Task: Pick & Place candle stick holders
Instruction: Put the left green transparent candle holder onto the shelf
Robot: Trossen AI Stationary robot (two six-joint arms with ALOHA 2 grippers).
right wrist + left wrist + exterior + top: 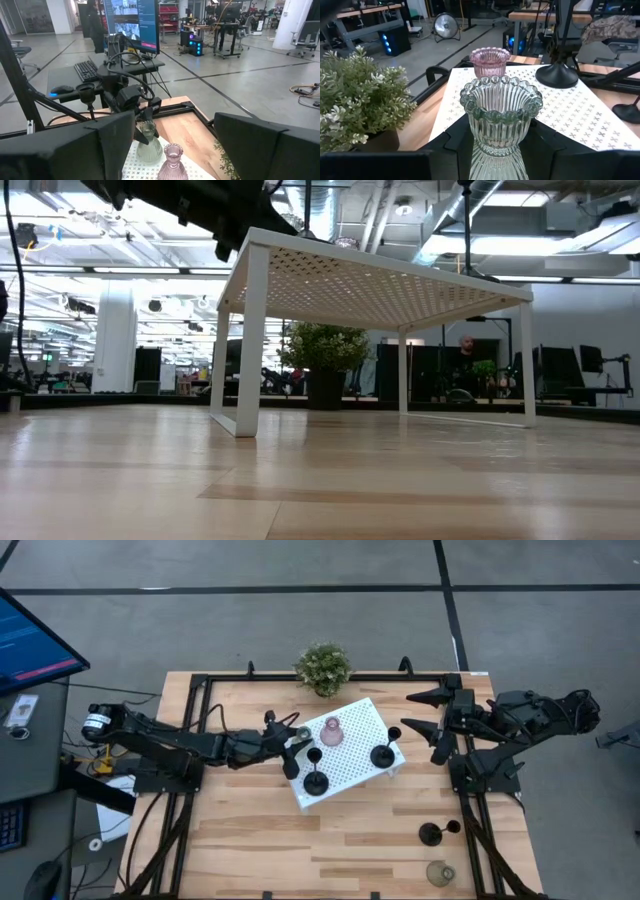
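- White tray [352,752] mid-table, w/ pink holder [332,732] near far edge, two black holders [315,780] near front edge.
- Left gripper [297,735] at tray's left edge, clamped on green holder [500,120].
- Right gripper [428,712] spread wide, empty, off tray's right edge.
- Black holder on table [432,833] and olive holder [439,873] by table's front-right corner.

Your tray sits mid-table, the plant behind it.

On the tray [358,768] you have three holders: one [332,731] toward the plant [323,667], one [315,781] at the front, one [385,753] on the right. The left tool [296,740] brings a fourth [303,732] to the tray's left edge. Two more [432,833] [439,873] stand on the table [250,830], front right.
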